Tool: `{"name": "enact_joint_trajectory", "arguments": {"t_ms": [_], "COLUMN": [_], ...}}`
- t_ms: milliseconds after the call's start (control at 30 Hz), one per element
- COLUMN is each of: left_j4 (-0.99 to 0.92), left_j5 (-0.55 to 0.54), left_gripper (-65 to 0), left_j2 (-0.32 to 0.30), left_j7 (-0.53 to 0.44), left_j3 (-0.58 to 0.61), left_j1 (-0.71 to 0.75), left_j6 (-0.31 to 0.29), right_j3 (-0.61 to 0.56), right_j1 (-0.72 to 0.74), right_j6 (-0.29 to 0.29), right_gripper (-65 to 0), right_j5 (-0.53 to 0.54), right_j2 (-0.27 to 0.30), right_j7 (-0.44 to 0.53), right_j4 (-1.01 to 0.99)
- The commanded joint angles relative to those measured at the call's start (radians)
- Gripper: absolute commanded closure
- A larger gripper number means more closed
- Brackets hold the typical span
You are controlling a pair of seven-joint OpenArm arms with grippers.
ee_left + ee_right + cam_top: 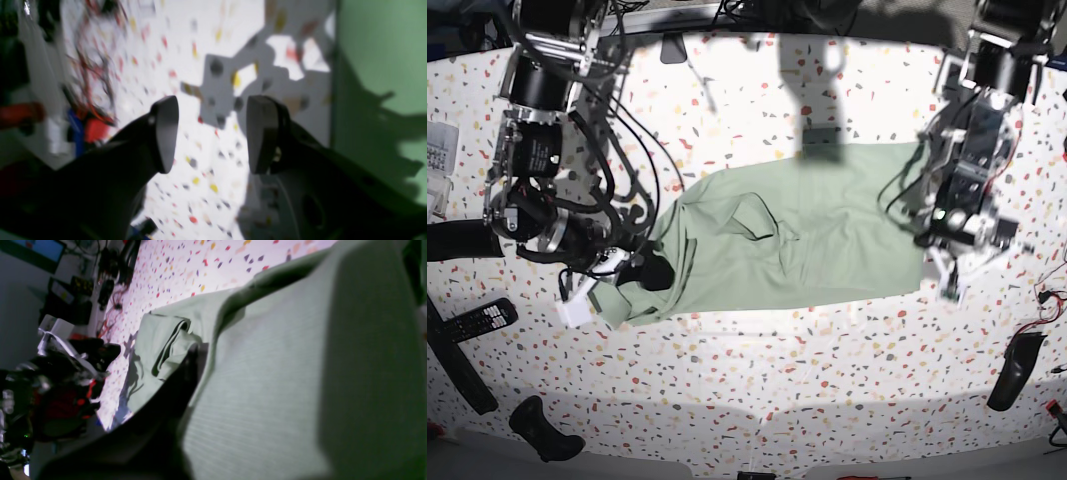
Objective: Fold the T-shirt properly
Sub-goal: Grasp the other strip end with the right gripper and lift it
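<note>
The T-shirt (797,235) lay spread across the middle of the speckled worktop (757,390), with its one end bunched and lifted. The right hand (649,272) was clenched on this bunched end of the cloth, and in the right wrist view the green fabric filled most of the picture. The left hand (211,133) was released, its fingers (165,133) apart over the bare worktop, just beside the shirt's other edge.

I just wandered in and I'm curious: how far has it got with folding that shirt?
Early on. The T-shirt lies mostly spread across the table, with no neat fold visible. In hand: the right tool is shut on one rumpled end. The left tool is open over the table beside the shirt's other end. All real folding remains.
</note>
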Motion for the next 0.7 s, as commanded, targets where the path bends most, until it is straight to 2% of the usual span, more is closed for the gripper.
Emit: {"name": "enact_joint_trajectory", "arguments": {"t_ms": [0,100,333,667], "left_j4": [0.016,0.016,0.016,0.016], "left_j5": [-0.027,-0.123,-0.22,-0.243], "left_gripper": [-29.9,-29.9,-29.9,-29.9], "left_j2": [-0.018,-0.037,-0.033,-0.028], "left_j7": [-0.005,-0.034,-0.165,-0.166], "left_j3": [-0.003,-0.003,-0.003,-0.003], "left_j1": [-0.002,0.051,0.124,0.129], "left_j6": [0.002,0.001,0.0,-0.004], "right_j3": [0.0,-0.001,-0.029,-0.294], "right_j1": [0.036,0.053,0.08,0.082], "right_j6": [0.009,0.009,0.009,0.009], "right_gripper": [0.0,0.0,0.0,0.0], "right_j5": [0.032,0.029,0.018,0.018], "right_j2": [-0.003,-0.026,-0.087,-0.157], "right_j7": [0.021,0.021,0.021,0.021], "right_j4": [0.02,0.02,0.021,0.074]}}
